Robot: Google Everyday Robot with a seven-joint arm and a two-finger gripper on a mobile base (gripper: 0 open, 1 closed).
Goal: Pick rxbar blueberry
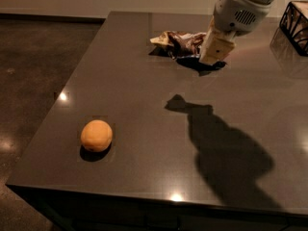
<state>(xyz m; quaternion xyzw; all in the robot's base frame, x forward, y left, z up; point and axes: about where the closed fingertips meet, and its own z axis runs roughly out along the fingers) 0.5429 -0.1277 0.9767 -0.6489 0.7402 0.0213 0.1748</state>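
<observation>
The rxbar blueberry (191, 62) is a dark flat wrapper held at the tips of my gripper (210, 59), lifted off the dark table (144, 95). The gripper's cream fingers (216, 46) are shut on the bar's right part, and the bar sticks out to the left. The white arm comes in from the top right. The bar and arm cast a shadow on the table below, towards the front. The bar's lettering does not show.
A crumpled brown-and-cream chip bag (174, 41) lies just behind and left of the gripper. An orange (96, 135) sits near the front left corner. A black wire basket (295, 20) stands at the far right edge. The floor drops off to the left.
</observation>
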